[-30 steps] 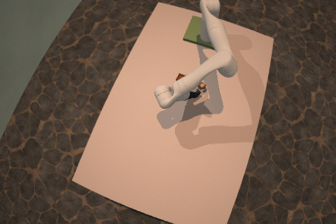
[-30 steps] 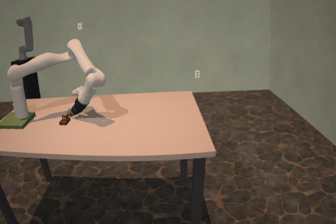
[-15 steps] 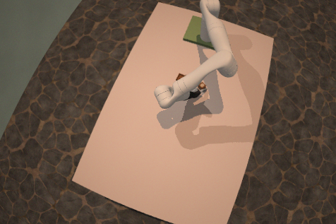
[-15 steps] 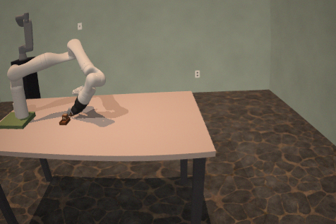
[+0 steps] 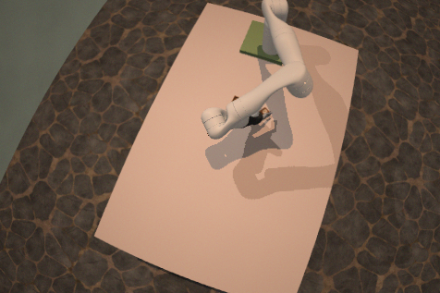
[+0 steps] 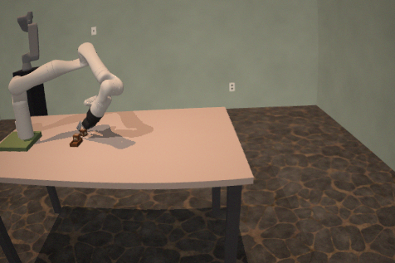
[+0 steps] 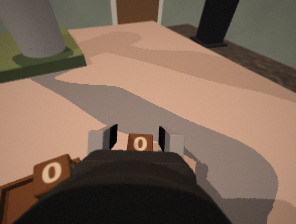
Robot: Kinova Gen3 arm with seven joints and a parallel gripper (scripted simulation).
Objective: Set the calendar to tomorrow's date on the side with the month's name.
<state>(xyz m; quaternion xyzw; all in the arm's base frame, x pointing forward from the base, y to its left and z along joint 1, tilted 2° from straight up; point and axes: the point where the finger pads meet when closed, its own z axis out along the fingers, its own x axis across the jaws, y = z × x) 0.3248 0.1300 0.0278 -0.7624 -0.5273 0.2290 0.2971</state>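
Observation:
In the wrist view a brown cube (image 7: 139, 142) with a white 0 on top lies between the fingers of my gripper (image 7: 138, 134), with gaps on both sides. The gripper is open. A second brown cube (image 7: 50, 172) with a 0 on top sits at the lower left in the brown tray (image 7: 15, 192), partly hidden by the wrist. In the exterior view the gripper (image 6: 81, 130) is low over the table, just behind the tray (image 6: 75, 142). In the top view the arm hides most of the calendar; only a bit of cube (image 5: 264, 111) and a corner of the tray show.
The arm's green base plate (image 5: 261, 44) stands at the back of the table, also in the wrist view (image 7: 37, 55). A black stand (image 6: 30, 90) is behind the table's left end.

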